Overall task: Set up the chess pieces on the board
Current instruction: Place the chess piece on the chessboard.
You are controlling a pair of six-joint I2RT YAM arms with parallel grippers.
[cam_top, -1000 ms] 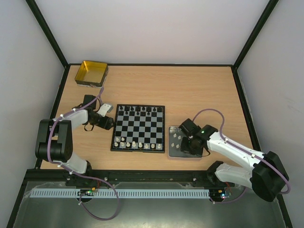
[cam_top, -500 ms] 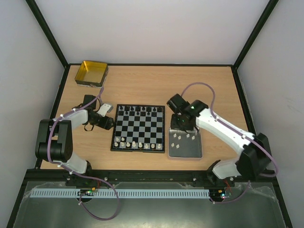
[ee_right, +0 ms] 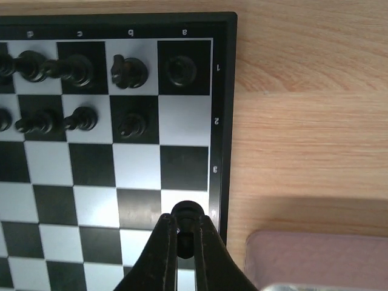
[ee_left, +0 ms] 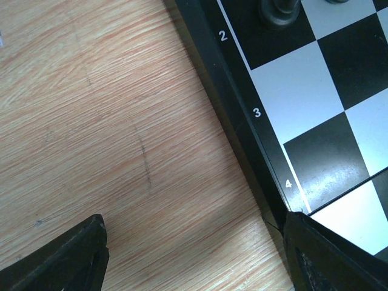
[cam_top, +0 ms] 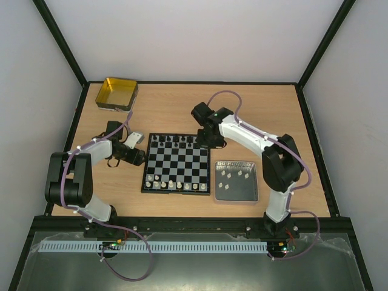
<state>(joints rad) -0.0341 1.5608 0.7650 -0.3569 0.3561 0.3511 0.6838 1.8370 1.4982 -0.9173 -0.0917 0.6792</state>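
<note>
Black piece (ee_right: 187, 212) is being pinched by right gripper (ee_right: 187, 227) over the board (cam_top: 179, 162) at its right edge (black's side); left gripper (ee_left: 194, 254) is being held agape alongside. White pieces (cam_top: 232, 177) are being kept in tray (cam_top: 236, 194).

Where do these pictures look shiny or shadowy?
Left wrist view: light glints off a dark square of the board beside the number 4. Right wrist view: a soft shadow darkens the table next to the board. Top external view: evenly lit, nothing blurred.

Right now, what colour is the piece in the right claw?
Black piece, clearest in the right wrist view.
</note>
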